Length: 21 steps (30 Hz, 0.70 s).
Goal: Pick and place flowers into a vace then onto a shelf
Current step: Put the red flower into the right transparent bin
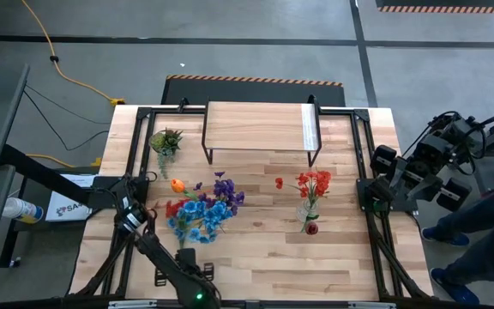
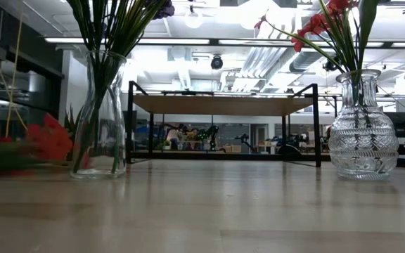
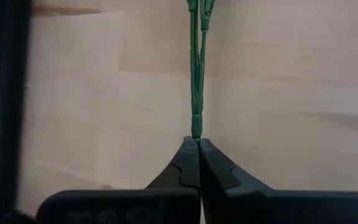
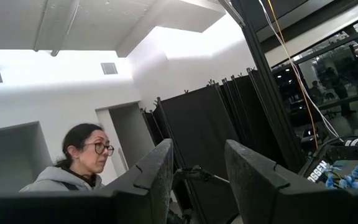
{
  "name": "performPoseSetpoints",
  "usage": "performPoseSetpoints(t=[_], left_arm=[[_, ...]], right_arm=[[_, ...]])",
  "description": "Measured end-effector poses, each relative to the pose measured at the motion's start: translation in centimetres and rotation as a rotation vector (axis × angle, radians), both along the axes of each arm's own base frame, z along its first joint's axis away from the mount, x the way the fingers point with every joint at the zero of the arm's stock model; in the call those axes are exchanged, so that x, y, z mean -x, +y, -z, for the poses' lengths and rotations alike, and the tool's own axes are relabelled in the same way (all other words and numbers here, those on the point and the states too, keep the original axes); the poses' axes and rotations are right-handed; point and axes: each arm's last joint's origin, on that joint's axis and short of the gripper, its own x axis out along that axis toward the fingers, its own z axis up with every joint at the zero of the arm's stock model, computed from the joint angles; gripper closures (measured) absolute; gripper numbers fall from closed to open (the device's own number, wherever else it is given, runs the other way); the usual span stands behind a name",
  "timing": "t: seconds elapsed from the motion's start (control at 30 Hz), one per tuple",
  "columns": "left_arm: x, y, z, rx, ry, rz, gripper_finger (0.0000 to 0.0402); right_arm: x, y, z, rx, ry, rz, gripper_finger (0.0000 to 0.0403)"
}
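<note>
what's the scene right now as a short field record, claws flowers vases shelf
left claw: shut on a green flower stem, low over the table's left side
right claw: open, parked off the table's right edge, pointing into the room
flowers in the tall vase: blue, purple and orange blooms left of centre
red flowers: standing in the round glass vase
tall vase: already has stems in it
shelf: nothing on it
person: in the room beyond

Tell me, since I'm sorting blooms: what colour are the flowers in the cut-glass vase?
Red flowers, clearest in the high view; the cut-glass vase shows best low.
</note>
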Motion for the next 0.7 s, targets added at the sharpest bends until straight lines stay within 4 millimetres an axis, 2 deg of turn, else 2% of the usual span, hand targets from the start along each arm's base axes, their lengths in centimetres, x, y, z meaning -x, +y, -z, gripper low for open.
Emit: performPoseSetpoints(t=[0.7], left_arm=[[2.8, -4.7, -4.1, 0.166, -0.027, 0.049, 0.0375]], right_arm=[[0.0, 0.0, 0.0, 0.012, -0.01, 0.006, 0.0265]])
